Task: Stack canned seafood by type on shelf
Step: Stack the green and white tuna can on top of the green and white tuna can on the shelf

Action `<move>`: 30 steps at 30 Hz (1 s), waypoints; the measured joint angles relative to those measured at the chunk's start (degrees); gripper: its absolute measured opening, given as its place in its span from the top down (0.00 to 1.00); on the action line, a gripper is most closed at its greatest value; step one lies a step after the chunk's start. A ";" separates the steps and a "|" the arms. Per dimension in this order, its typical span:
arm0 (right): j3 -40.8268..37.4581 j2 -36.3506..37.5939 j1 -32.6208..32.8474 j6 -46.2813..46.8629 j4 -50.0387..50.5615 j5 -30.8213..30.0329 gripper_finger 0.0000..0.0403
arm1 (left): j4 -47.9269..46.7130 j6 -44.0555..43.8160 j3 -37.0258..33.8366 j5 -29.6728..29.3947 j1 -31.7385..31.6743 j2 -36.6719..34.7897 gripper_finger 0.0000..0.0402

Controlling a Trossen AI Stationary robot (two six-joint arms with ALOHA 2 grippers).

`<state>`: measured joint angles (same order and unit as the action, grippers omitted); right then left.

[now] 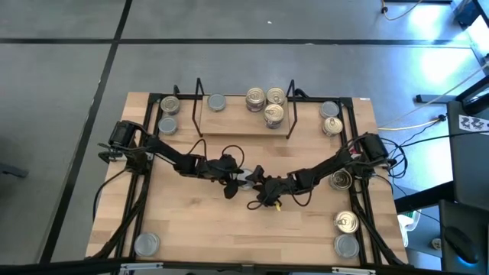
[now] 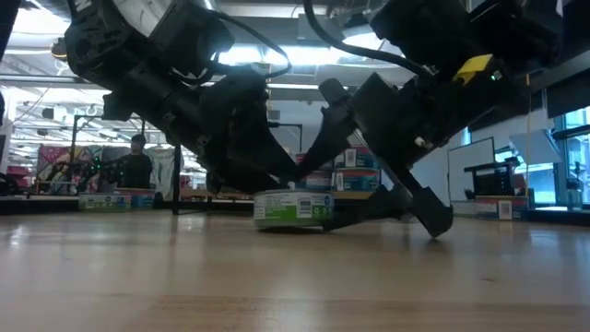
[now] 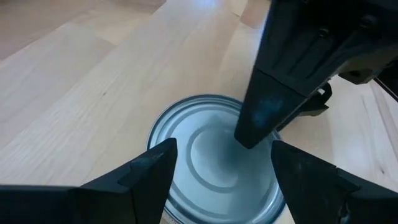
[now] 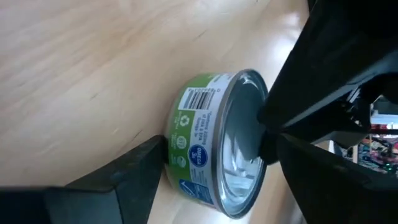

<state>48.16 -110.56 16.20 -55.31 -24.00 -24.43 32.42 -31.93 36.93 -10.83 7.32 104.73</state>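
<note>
- While it lies mid-table, at 6 o'clock from the shelf, 1 green-label can: rigid, smooth-walled, likely light.
- Hold: across the rim.
- Left gripper: fingers apart, straddling it.
- Right gripper: apart alongside.

Both claws hide the green-labelled can from overhead.

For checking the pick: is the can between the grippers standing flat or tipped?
Standing flat. The can rests level on the table, with its plain silver top facing up.
</note>
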 joint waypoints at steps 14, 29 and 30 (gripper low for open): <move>2.45 -1.91 -0.75 0.78 -2.58 -3.49 0.37 | 0.33 0.49 -0.14 -0.87 -0.14 -0.04 0.34; 2.61 -0.70 -1.23 11.15 1.38 -3.69 0.63 | -0.80 1.46 -0.11 -1.04 -0.56 -2.37 0.34; 2.60 -0.41 -0.93 11.56 1.39 -3.62 0.63 | -1.31 2.17 -0.13 -0.89 -0.56 -3.24 0.34</move>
<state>50.76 -110.96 15.26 -43.74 -22.62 -28.05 31.12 -29.76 36.81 -11.72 6.76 101.49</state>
